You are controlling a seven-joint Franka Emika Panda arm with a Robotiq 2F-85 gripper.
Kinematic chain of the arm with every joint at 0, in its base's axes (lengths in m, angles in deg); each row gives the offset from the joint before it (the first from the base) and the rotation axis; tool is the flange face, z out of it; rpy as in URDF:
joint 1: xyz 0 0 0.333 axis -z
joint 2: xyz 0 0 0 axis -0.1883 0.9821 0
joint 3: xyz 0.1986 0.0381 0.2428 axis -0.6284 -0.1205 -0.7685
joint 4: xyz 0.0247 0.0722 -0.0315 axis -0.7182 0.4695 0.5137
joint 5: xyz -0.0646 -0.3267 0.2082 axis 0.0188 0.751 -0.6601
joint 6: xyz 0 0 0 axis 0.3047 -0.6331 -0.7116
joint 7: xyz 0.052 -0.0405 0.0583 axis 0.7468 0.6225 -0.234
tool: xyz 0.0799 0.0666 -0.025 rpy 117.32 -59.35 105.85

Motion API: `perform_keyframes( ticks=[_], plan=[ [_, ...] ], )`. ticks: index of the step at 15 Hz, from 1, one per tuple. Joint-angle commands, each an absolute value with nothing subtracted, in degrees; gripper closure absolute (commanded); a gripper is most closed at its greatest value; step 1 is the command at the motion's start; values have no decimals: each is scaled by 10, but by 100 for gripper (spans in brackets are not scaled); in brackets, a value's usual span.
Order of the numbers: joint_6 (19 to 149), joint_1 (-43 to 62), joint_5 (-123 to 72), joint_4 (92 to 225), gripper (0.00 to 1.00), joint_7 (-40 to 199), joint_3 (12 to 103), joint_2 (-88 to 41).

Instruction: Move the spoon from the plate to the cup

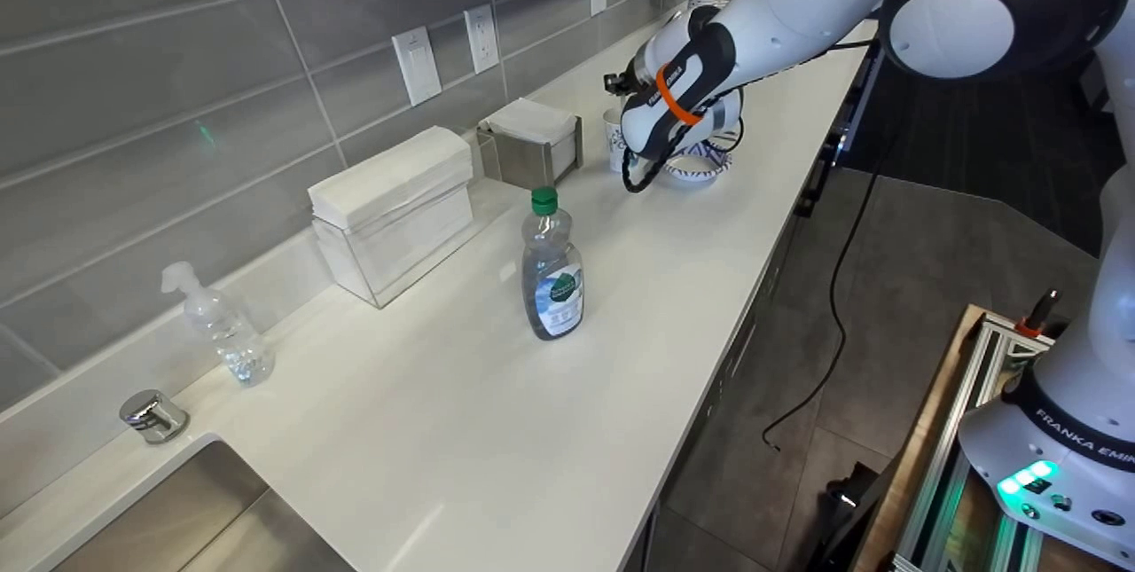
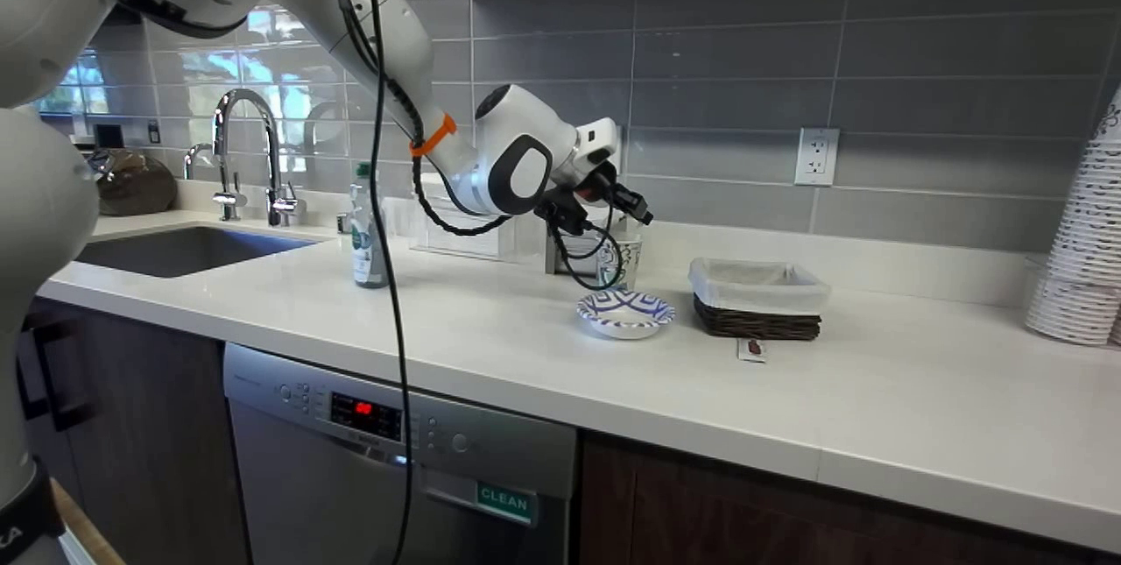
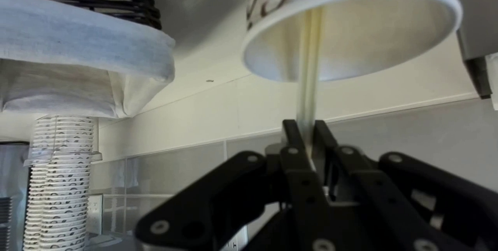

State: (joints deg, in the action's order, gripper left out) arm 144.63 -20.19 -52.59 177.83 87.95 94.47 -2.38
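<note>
The cup point(image 3: 350, 37) is a white paper cup with a brown pattern. It stands on the counter behind the plate in an exterior view point(image 2: 629, 260), and it is partly hidden by the arm in an exterior view point(image 1: 614, 139). The plate point(image 2: 625, 314) is a shallow white dish with a blue pattern, with nothing visible in it. The spoon point(image 3: 310, 60) shows as a pale, thin handle reaching inside the cup; its far end is hidden there. My gripper point(image 3: 305, 128) is just outside the cup's mouth, its fingers closed around the handle.
A lined wicker basket point(image 2: 758, 323) stands beside the plate, with a small packet point(image 2: 751, 350) before it. Napkin holders point(image 1: 530, 151) line the wall. The soap bottle point(image 1: 553, 270) stands on the counter. Stacked paper cups point(image 2: 1079, 241) stand farther along. A cable point(image 2: 390, 267) hangs from the arm.
</note>
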Motion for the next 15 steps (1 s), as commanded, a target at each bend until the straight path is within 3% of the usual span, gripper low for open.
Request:
perform_keyframes(
  ticks=[1,2,3,4,6,10,12,15],
  plan=[
    [1427,-224,-542,1784,97,883,968,-14],
    [1428,-225,-543,1784,97,883,970,-13],
    [1425,-230,-545,1785,63,884,975,-11],
    [1424,-232,-544,1787,62,884,977,-12],
    [1417,-236,-540,1796,49,882,978,-27],
    [1364,-238,-513,1823,18,860,969,-106],
    [1304,-268,-513,1835,2,851,1006,-136],
    [1184,-349,-482,1845,0,852,1125,-159]
  ],
)
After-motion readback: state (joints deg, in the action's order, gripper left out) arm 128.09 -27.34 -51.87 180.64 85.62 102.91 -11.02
